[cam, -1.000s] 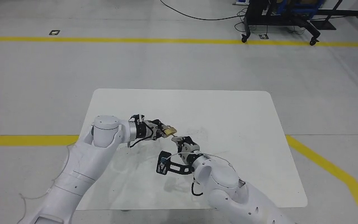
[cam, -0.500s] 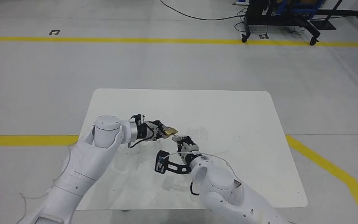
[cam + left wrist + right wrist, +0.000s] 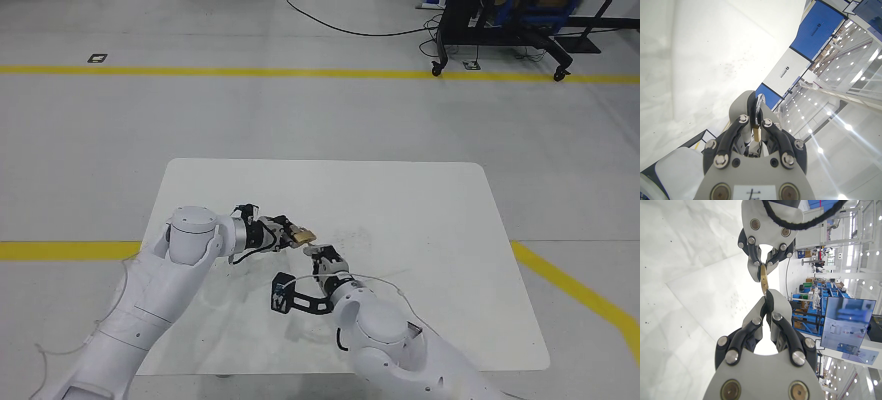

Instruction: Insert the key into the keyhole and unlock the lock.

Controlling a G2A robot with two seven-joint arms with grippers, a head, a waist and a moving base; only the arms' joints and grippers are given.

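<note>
Right wrist view: the right gripper's (image 3: 767,298) fingers (image 3: 780,303), grey shells with black ribbed pads (image 3: 769,306), are pressed shut on the key (image 3: 764,293), which is hidden but for a pale sliver at their tips. Whether it sits in the keyhole cannot be told. Just beyond, the lock (image 3: 764,280), a slim brass block, runs lengthwise from those tips to the left gripper (image 3: 762,273), whose fingers clamp its far end. In the left wrist view its silver shackle (image 3: 759,102) is half buried between the pads. Top view: both hang over the white worktop (image 3: 430,210).
</note>
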